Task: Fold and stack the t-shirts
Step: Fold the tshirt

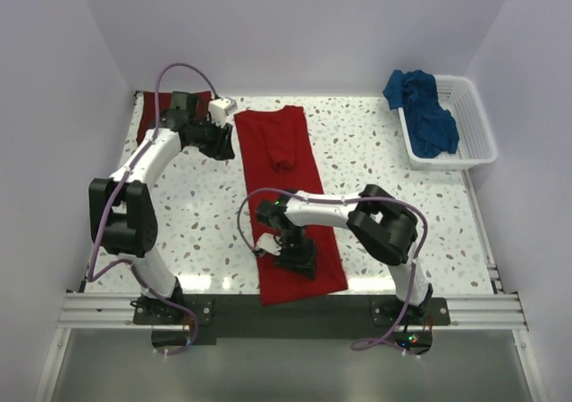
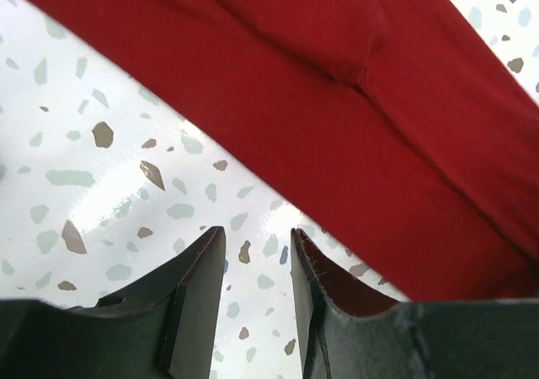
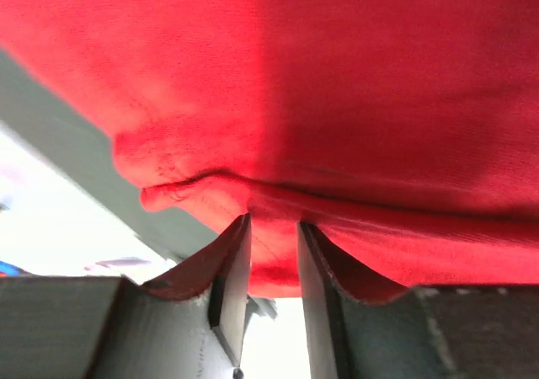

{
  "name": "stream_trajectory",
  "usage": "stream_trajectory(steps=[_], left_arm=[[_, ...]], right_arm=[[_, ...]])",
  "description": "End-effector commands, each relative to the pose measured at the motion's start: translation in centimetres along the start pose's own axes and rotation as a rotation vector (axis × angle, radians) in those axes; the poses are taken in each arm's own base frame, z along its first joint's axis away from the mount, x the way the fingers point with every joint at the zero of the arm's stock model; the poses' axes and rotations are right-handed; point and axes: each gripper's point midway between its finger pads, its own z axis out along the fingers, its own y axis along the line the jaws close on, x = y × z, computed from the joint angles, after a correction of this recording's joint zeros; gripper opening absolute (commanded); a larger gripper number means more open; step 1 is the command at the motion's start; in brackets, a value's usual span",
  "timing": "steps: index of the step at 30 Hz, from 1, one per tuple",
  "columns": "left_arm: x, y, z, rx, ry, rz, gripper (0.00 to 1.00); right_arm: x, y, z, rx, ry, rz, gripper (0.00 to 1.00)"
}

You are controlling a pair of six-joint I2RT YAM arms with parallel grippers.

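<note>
Red t-shirt lies as long narrow strip down centre of table. Right gripper over fold at its near end, fingers parted and opening. Left gripper just beside far left edge, fingers slightly parted, holding nothing. Maroon t-shirt in far left corner; blue t-shirt in basket.

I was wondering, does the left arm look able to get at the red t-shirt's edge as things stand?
Probably yes: the left gripper hangs open over bare table, with the red t-shirt edge just beyond its fingertips and nothing between them.
</note>
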Motion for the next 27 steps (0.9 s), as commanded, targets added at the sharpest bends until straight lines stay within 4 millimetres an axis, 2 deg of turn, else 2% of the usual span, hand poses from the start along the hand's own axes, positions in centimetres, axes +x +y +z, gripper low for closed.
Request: stream_trajectory(steps=[1,3,4,6,7,8,9,10,11,12,13,15,19,21,27], left_arm=[[1.4,-0.6,0.0,0.035,0.026,-0.009,0.42],[2.0,-0.6,0.9,0.053,0.042,-0.031,0.42],[1.9,-0.5,1.2,0.058,0.038,-0.034,0.42],[2.2,-0.6,2.2,0.088,0.046,-0.065,0.41],[1.8,-0.8,2.6,0.108,0.033,-0.065,0.41],[1.8,-0.9,3.1,0.118,0.031,-0.077,0.4],[2.1,-1.0,3.8,0.137,0.04,-0.091,0.4],[1.6,-1.3,4.3,0.165,0.023,-0.089,0.4],[1.5,-1.4,4.7,0.172,0.022,-0.115,0.4],[1.9,-1.4,5.5,0.18,0.034,-0.132,0.39],[1.8,-1.6,6.0,0.184,0.031,-0.129,0.39],[2.2,-1.4,7.1,0.176,0.046,-0.148,0.38],[1.9,-1.4,8.4,0.169,0.045,-0.138,0.37],[1.9,-0.9,8.9,0.151,0.049,-0.137,0.37],[3.3,-0.5,10.8,0.151,0.101,-0.146,0.37]], right_arm=[[-10.2,5.0,-1.4,-0.236,-0.336,-0.053,0.34],[-12.1,5.5,-4.9,-0.245,-0.426,-0.081,0.37],[-12.5,5.4,-6.4,-0.234,-0.467,-0.089,0.38],[-12.5,4.2,-10.8,-0.219,-0.598,-0.082,0.43],[-12.3,3.3,-12.2,-0.213,-0.636,-0.066,0.43],[-11.7,1.0,-14.5,-0.184,-0.702,-0.03,0.43],[-11.1,-0.3,-15.4,-0.164,-0.724,-0.005,0.43],[-10.7,-1.8,-16.3,-0.138,-0.75,0.022,0.42],[-9.8,-4.7,-17.2,-0.103,-0.786,0.087,0.41],[-9.7,-7.1,-18.0,-0.03,-0.815,0.126,0.41],[-9.3,-8.9,-18.3,0.01,-0.824,0.169,0.38],[-8.6,-13.9,-18.5,0.151,-0.824,0.269,0.35],[-7.9,-20.0,-18.2,0.34,-0.814,0.364,0.3],[-8.1,-22.4,-17.4,0.406,-0.808,0.395,0.29],[-8.2,-27.2,-15.3,0.494,-0.775,0.477,0.27]])
